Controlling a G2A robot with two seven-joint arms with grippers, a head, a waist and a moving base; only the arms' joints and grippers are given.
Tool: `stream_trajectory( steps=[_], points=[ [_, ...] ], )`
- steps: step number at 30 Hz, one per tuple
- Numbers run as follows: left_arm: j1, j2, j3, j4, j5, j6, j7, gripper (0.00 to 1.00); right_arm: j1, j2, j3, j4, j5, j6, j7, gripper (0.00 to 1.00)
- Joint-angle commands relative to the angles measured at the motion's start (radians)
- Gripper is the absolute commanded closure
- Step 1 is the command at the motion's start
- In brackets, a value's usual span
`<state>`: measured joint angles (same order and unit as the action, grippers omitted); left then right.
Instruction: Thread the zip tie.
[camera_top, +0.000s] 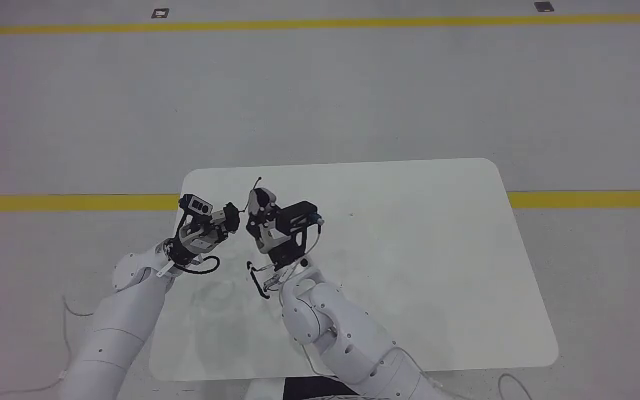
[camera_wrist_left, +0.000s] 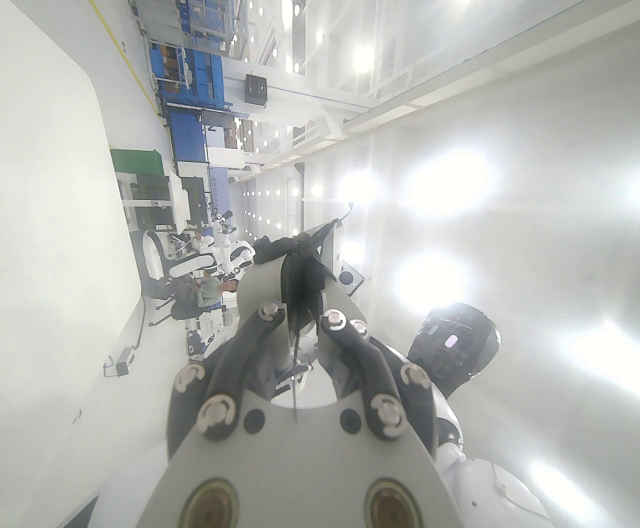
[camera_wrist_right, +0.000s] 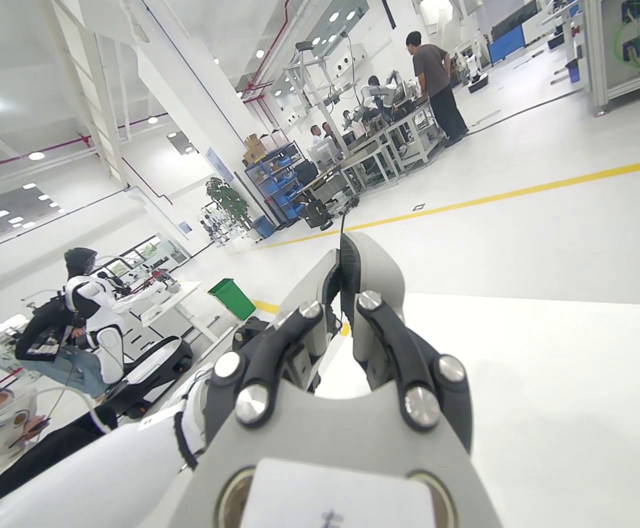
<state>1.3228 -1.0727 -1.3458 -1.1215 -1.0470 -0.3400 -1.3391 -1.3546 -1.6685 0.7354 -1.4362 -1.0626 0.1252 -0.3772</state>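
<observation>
A white counter (camera_top: 420, 260) with rounded corners stands on a pale workshop floor (camera_top: 330, 100) crossed by yellow lines (camera_top: 400, 22). In the right wrist view, blue shelving (camera_wrist_right: 280, 185) and a green bin (camera_wrist_right: 231, 298) stand in the hall behind.

Both arms meet over the counter's left part, close to its far edge. The left gripper (camera_top: 233, 214) comes in from the left and the right gripper (camera_top: 256, 203) from the near side, their tips just beside each other.

The zip tie (camera_top: 256, 186) is a thin black strap held between them, off the counter. In the right wrist view, the right gripper (camera_wrist_right: 345, 250) has its jaws pressed together on the zip tie (camera_wrist_right: 343, 220). The strap runs along the line of the jaws and pokes out past the tips as a short, nearly straight length, pointing away from the robot toward the counter's far edge.

In the left wrist view, the left gripper (camera_wrist_left: 300, 260) also has its jaws closed on the zip tie (camera_wrist_left: 340, 216). A thin length trails back through the gap toward the wrist. The other end slants out beyond the tips and finishes in a small hooked tip.
</observation>
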Motion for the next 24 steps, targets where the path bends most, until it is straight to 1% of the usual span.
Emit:
stream_trajectory(
  steps=[1, 12, 24],
  points=[
    [0.0, 0.0, 0.0, 0.0, 0.0, 0.0, 0.0, 1.0, -0.004, 0.0, 0.002, -0.005, -0.005, -0.002, -0.005, 1.0],
    [0.0, 0.0, 0.0, 0.0, 0.0, 0.0, 0.0, 1.0, -0.029, 0.002, 0.009, -0.037, -0.033, -0.015, 0.003, 1.0],
    [0.0, 0.0, 0.0, 0.0, 0.0, 0.0, 0.0, 1.0, -0.023, -0.004, 0.014, -0.024, -0.034, -0.015, 0.017, 1.0]
  ],
)
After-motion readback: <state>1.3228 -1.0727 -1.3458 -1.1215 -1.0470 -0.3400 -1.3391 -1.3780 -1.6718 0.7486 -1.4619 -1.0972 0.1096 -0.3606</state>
